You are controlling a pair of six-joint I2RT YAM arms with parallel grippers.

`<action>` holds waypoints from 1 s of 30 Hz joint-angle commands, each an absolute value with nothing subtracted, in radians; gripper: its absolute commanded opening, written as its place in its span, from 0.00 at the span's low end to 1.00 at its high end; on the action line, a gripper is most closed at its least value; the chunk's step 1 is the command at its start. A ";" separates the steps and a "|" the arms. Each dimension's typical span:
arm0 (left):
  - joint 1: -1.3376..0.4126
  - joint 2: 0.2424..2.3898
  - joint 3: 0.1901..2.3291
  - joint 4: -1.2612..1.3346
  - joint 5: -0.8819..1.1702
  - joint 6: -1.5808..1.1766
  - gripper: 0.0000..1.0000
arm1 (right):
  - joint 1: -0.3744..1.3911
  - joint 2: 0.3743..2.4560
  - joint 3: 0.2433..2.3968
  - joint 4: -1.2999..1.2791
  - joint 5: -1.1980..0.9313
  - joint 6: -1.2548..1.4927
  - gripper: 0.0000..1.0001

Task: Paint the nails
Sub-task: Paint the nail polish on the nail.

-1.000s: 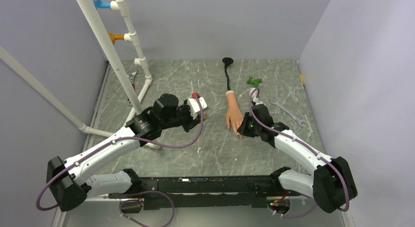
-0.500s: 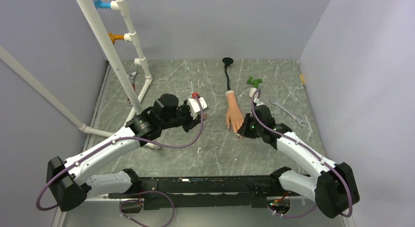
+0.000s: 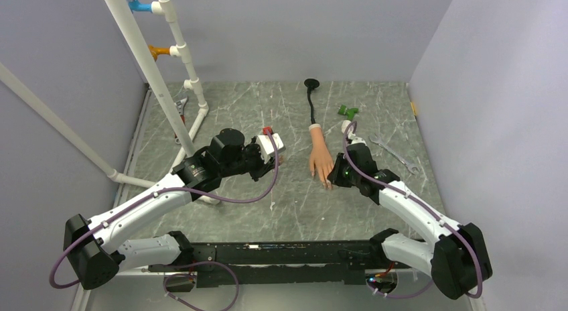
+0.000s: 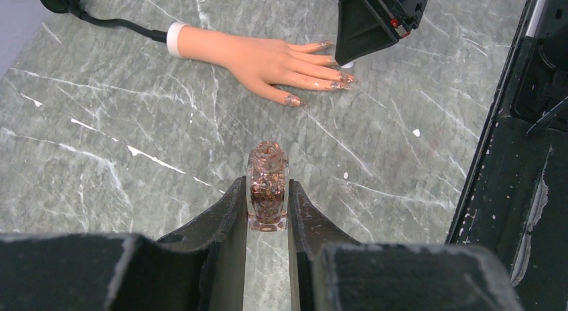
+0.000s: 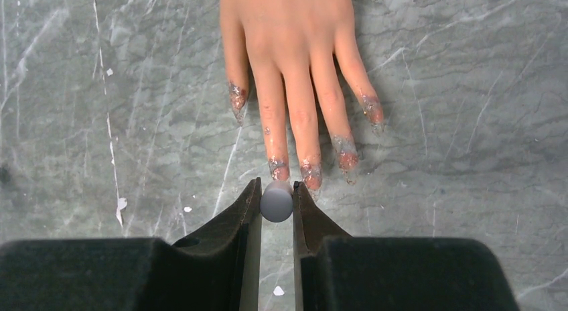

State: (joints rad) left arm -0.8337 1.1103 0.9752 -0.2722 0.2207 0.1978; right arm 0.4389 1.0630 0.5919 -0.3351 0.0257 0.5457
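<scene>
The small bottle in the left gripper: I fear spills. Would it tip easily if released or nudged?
Probably tippy and spill-prone: the bottle looks tall, narrow and uncapped. It seems rigid glass; the left gripper pinching it shouldn't deform it, though smooth sides might slip.

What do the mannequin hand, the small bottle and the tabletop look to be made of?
Mannequin hand: probably rubber or silicone, matte peach skin, seamless soft-looking fingers. Bottle: seemingly clear glass, glossy, brown glitter polish visible through it. Tabletop: grey-green with white veins, like marble; stone or printed laminate, cannot tell.
</scene>
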 commanded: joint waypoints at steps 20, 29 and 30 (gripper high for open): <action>-0.840 1.117 1.010 -0.255 0.216 0.207 0.00 | 0.428 1.149 0.595 -0.235 0.005 0.505 0.00; -0.840 1.112 1.012 -0.254 0.219 0.207 0.00 | 0.427 1.105 0.569 -0.253 -0.055 0.508 0.00; -0.840 1.112 1.011 -0.254 0.220 0.207 0.00 | 0.429 1.099 0.567 -0.254 -0.060 0.509 0.00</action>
State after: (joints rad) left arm -0.8349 1.1229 0.9752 -0.2756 0.2195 0.1982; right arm 0.4316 1.1412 0.5808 -0.2752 -0.0185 0.5156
